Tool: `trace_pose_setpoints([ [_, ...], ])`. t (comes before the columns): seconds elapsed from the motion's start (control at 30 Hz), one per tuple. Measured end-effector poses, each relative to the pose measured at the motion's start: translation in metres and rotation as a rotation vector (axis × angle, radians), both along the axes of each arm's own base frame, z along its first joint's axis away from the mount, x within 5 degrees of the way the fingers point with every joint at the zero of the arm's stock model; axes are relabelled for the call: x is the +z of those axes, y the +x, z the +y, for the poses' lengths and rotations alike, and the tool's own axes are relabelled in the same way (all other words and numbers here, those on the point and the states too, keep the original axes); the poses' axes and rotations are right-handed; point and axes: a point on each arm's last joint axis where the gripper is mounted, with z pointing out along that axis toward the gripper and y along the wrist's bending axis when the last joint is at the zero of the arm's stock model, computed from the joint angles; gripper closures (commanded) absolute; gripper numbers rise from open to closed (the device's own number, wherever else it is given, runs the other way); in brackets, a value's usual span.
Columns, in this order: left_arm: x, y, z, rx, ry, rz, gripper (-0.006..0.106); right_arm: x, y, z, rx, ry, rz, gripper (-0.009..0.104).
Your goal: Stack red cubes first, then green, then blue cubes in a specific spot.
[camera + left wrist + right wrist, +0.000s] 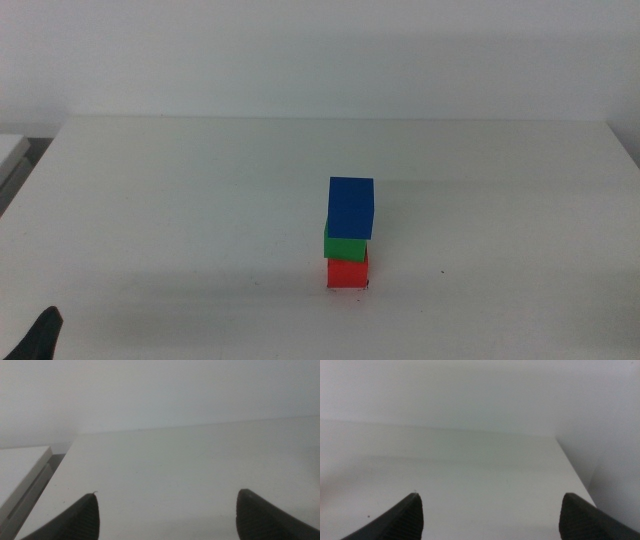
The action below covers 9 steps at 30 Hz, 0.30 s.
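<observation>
Fingers first: left gripper (167, 515) has both dark jaws spread wide, nothing between them, only bare white table (175, 470) under it. Right gripper (490, 515) reads the same on my feed, jaws wide apart and holding nothing, with the table's far edge and a corner in its view.

From the middle camera I only get a dark tip of the left gripper (42, 338) at the bottom-left corner of the picture, well apart from the cubes. Right arm doesn't show in that view at all.

Stack sits a little right of table centre, towards the near side. Red cube (347, 272) is on the tabletop at the base. Green cube (344, 247) rests on top of it, touching, roughly square to it. Blue cube (351, 207) is on top of the green, touching, and looks shifted slightly to the right so its edge overhangs a bit. All three upright.

One tiny dark speck (443, 271) on the table to the right of the red cube. I can't make out any marks under the stack itself.
</observation>
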Motion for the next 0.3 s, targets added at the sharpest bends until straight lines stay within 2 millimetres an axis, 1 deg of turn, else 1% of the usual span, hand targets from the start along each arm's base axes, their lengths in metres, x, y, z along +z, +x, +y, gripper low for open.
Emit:
trace_pose_setpoints([
  [0.3, 0.0010, 0.0001, 0.0001, 0.001, -0.002, -0.011, 0.007, 0.0021, 0.0001, 0.0000, 0.000, 0.000, -0.024, 0.002],
])
